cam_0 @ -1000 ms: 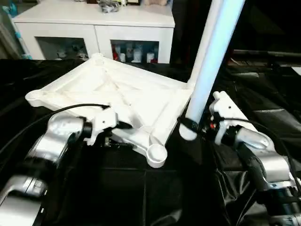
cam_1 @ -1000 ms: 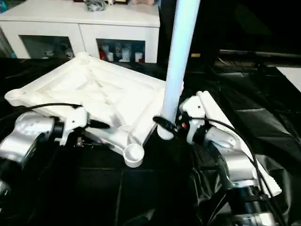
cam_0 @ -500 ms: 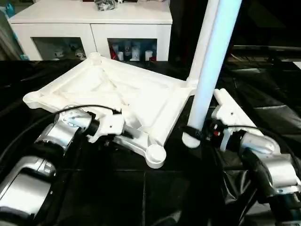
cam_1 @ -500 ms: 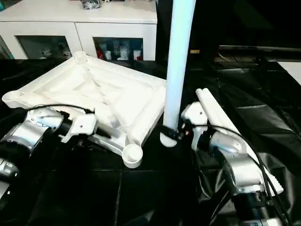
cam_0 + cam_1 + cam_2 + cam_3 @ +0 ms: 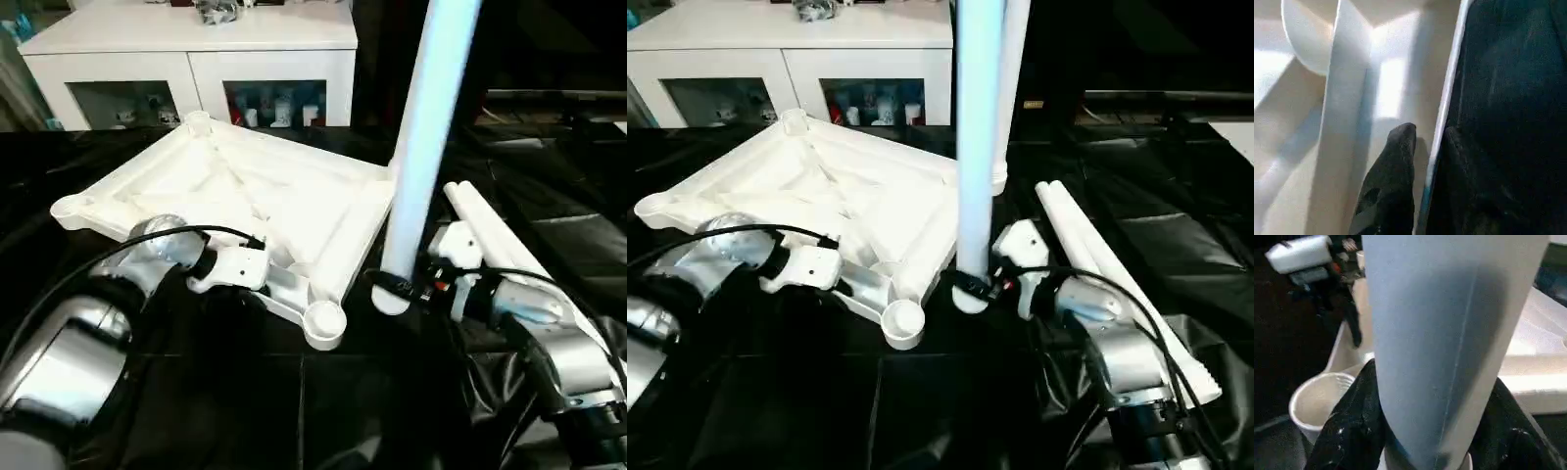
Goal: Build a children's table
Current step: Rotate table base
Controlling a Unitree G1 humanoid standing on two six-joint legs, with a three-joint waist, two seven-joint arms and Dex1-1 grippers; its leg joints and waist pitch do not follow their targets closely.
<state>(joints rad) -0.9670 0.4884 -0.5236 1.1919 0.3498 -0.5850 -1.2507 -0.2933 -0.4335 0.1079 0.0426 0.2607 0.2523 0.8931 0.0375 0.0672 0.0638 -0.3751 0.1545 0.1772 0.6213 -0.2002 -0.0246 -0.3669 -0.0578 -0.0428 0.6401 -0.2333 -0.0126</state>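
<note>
Fingers [image 5: 1347, 431] of the right gripper [image 5: 397, 286] clamp an upright leg [image 5: 423, 147]; left gripper [image 5: 1425, 147] pinches the tabletop [image 5: 235, 191] rim. Spare legs [image 5: 490, 235] lie beside; cabinet [image 5: 196, 49] behind.

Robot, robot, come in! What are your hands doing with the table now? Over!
Left tool pinching the table top's near rim. Right tool shut on an upright leg, beside the near corner socket. Spare legs lying by the right arm.

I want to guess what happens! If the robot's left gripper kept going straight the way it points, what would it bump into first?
Probably nothing new: the left gripper already straddles the table top edge wall. Straight on along it, the near corner socket likely comes first.
</note>
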